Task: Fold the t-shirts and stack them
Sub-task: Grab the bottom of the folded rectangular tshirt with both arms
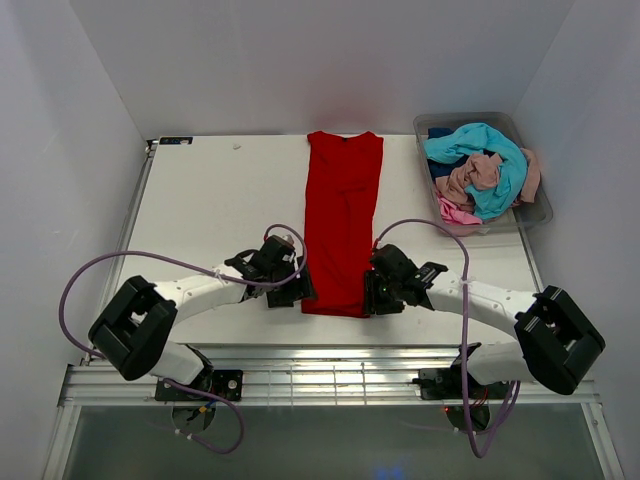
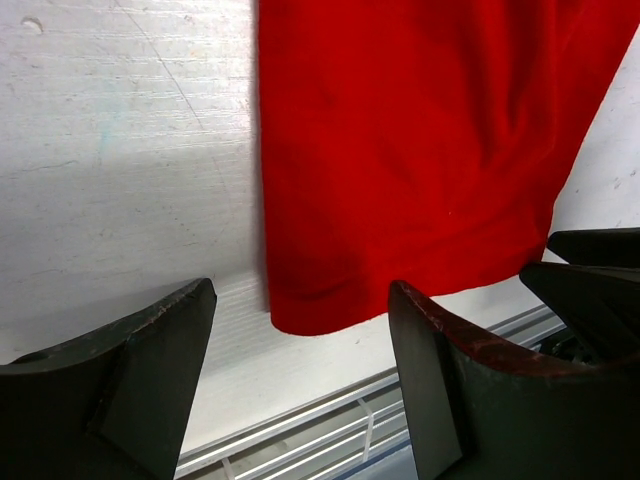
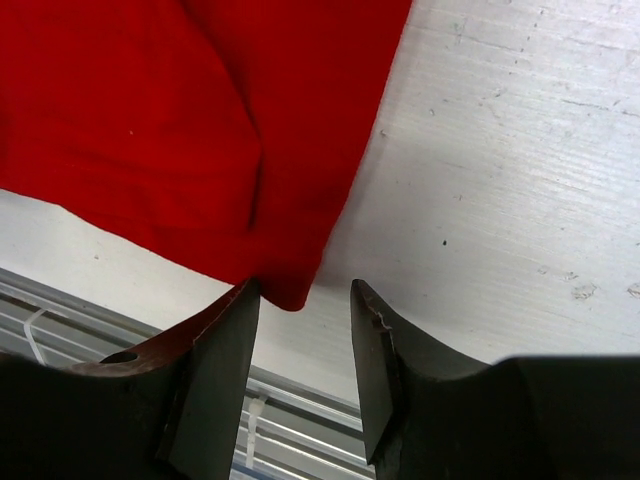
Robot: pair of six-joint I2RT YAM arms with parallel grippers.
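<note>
A bright red t-shirt (image 1: 342, 215) lies flat on the white table (image 1: 220, 200), folded into a long narrow strip running from far to near. My left gripper (image 1: 300, 287) sits at the near-left hem corner (image 2: 300, 315); it is open, and the corner lies just beyond its wide-spread fingertips (image 2: 205, 290). My right gripper (image 1: 372, 292) is at the near-right hem corner (image 3: 290, 290), also open, with the corner tip touching its left finger (image 3: 240, 310). More t-shirts, turquoise (image 1: 492, 152), dusty pink (image 1: 470, 176), bright pink (image 1: 455, 212) and dark blue (image 1: 440, 132), are heaped in the bin.
A clear grey plastic bin (image 1: 532, 216) stands at the back right of the table. A metal rail (image 1: 330, 380) runs along the table's near edge, just on the near side of both grippers. White walls enclose the table on three sides.
</note>
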